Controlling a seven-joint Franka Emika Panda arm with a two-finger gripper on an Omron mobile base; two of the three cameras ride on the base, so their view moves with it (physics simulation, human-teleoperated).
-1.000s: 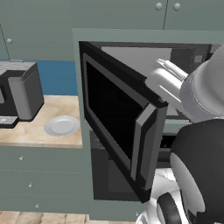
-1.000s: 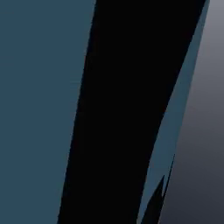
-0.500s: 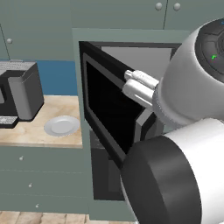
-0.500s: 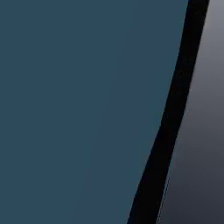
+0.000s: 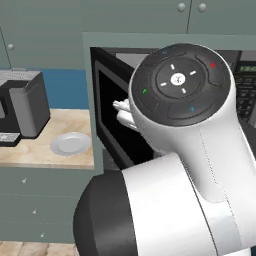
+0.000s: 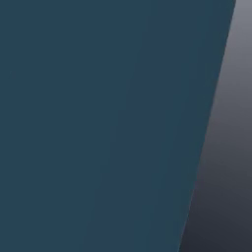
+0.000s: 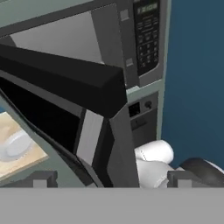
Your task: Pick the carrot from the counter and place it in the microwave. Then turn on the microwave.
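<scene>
The microwave (image 7: pixel 109 39) stands with its dark-windowed door (image 7: pixel 87 118) swung open toward me. Its keypad (image 7: pixel 146 37) with the green display is at the right. In the left base view the door (image 5: pixel 112 120) shows behind my big white arm, with the keypad (image 5: pixel 246 92) at the right edge. My gripper (image 7: pixel 111 179) is open, its fingertips (image 7: pixel 41 178) wide apart with nothing between them, just in front of the open door's edge. The beige counter (image 5: pixel 30 152) lies to the left of the microwave. The carrot is out of view.
A round grey plate (image 5: pixel 70 144) lies on the counter, and I also see the plate (image 7: pixel 13 146) in the hand view. A black appliance (image 5: pixel 22 107) stands at the counter's back left. Grey-green drawer fronts (image 5: pixel 40 200) run below. A blue wall (image 7: pixel 197 78) lies right of the microwave.
My arm has swung toward the camera and now covers most of the microwave in the left base view. The dark band has left the right base view. The gripper stays open.
</scene>
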